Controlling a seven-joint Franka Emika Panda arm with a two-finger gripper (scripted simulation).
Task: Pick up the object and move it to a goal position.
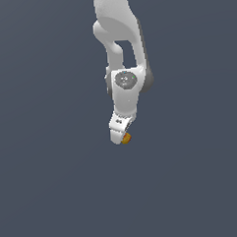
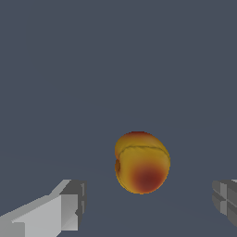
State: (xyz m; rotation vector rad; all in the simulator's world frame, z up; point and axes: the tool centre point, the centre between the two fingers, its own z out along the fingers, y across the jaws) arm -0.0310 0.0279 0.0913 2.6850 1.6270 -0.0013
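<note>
Plain slate-grey worktop (image 1: 50,193) fills both views; hand (image 1: 119,138) spread wide, ball (image 2: 141,162) beyond its fingertips (image 2: 65,210), at the hand's 4 o'clock.

Plain slate-grey surface carrying one small fruit-like ball

The surface (image 1: 50,193) is flat, matt, dark blue-grey, with no edge, seam or marking in either view; whether it is a table or a floor cannot be told. In the wrist view the only thing that seems to lie on it is the ball (image 2: 141,163), yellow-orange with a red patch and a creased top, though contact cannot be confirmed. In the exterior view the ball (image 1: 126,138) is a tiny orange spot near the frame's centre, slightly toward 6 o'clock, right at the white gripper's tip, with bare surface on its other sides.
</note>
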